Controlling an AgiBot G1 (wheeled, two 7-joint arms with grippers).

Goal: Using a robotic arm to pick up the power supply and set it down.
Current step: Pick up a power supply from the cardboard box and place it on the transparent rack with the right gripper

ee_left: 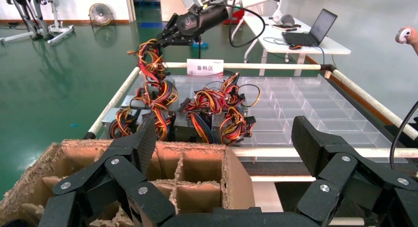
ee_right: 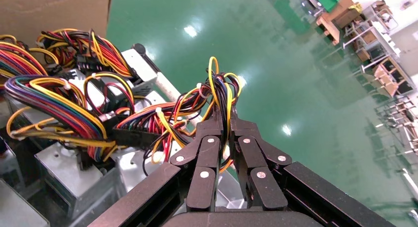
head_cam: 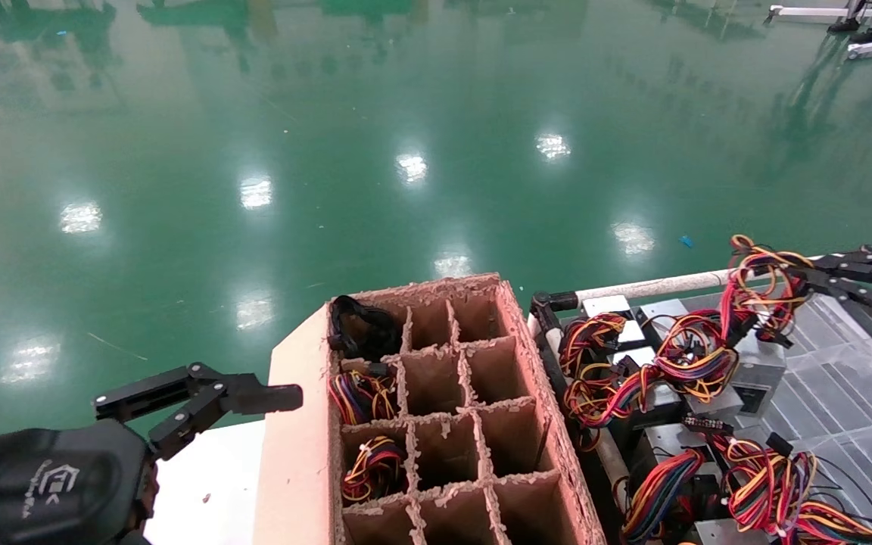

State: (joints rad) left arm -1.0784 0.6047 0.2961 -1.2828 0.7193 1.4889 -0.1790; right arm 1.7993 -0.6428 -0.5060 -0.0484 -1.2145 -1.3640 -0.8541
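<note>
The power supply is a small grey metal box on the clear sectioned tray to the robot's right, among several like units. Its wire bundle of red, yellow, orange and black leads rises from it in a loop to the right gripper. That gripper is clenched on the top of the loop: in the right wrist view its two black fingers stand close together with the wires pinched between them and spilling over the tips. Whether the box itself is off the tray cannot be told; it sits level beside its neighbours, whose own coloured wires lie tangled across them.

A white rail runs along the far edge of the tray. Just beside the tray, to its left, stands a cardboard crate split by dividers into cells; three cells in its left column hold wire bundles, the rest that show look bare.

The left gripper hangs near the crate's left side, well apart from the tray, with its fingers spread wide and nothing between them. In its wrist view the crate lies just beyond the spread fingers, and a white label stands at the tray's far rail. All around is glossy green floor.
</note>
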